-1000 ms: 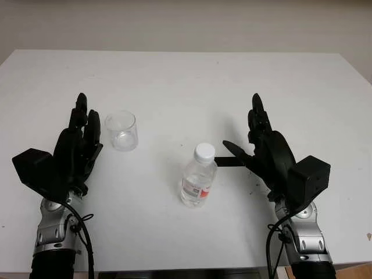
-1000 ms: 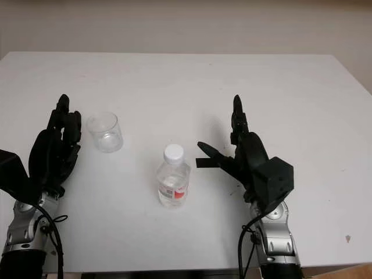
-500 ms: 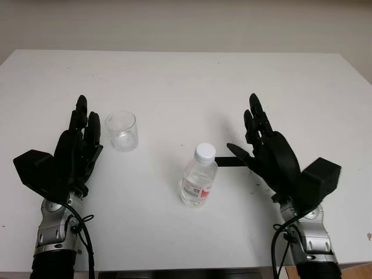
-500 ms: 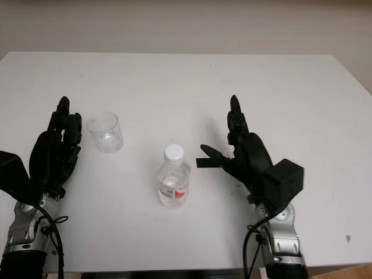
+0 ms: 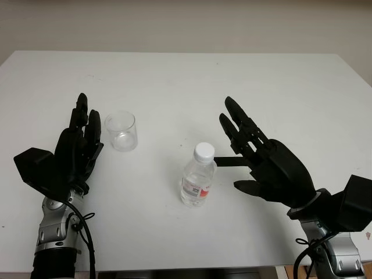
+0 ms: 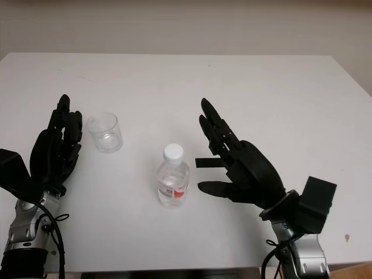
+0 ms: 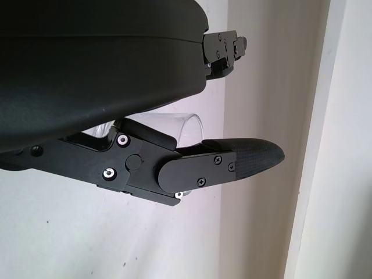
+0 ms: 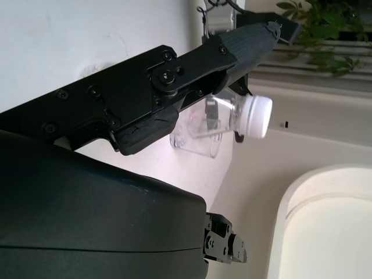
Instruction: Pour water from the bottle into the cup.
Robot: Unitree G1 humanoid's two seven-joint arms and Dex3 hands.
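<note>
The small plastic water bottle [image 5: 199, 177] stood upright on the white table [image 5: 186, 75], just beside the right hand [image 5: 264, 160] on its palm side, not touched by it. That hand was open and held nothing. The bottle looked light and thin-walled, so it would probably dent under a hard squeeze, and its smooth wall could slip. The labelled middle of the body seemed the best place to take hold. Its white cap [image 5: 204, 151] was on, and it would have to come off before any pouring. The bottle seemed to hold clear water, but the level was hard to tell. The clear plastic cup [image 5: 121, 130] stood upright just beside the fingertips [image 5: 87, 119] of the open left hand [image 5: 72, 154], and it looked empty.
</note>
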